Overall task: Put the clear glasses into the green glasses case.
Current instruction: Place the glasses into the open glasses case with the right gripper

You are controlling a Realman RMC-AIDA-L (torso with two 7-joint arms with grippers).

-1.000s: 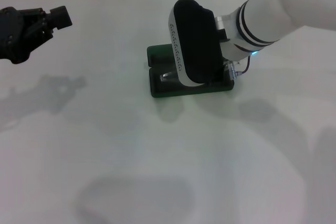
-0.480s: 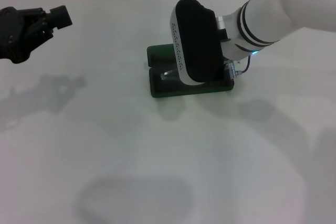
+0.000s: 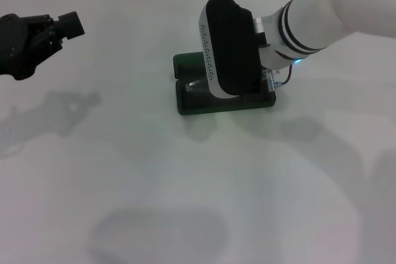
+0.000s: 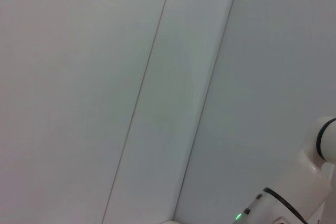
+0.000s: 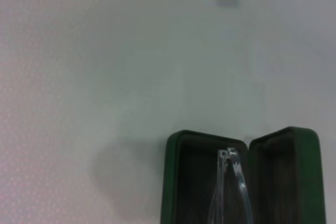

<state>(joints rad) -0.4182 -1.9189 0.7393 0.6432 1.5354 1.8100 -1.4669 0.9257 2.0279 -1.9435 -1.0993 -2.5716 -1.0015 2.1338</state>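
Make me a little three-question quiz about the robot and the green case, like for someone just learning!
1. True or false: the green glasses case lies open.
2. Which arm reaches over the case: A) left, B) right?
3. Fill in: the clear glasses show above the case's ____ half in the right wrist view.

Key:
1. True.
2. B; the left gripper hangs far off to the side above the table.
3. Left.

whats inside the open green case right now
Inside the dark green hinged glasses case, the right wrist view shows a clear plastic glasses arm over its dark lining. In the head view the right arm's wrist covers most of the case, so the rest of the glasses is hidden.
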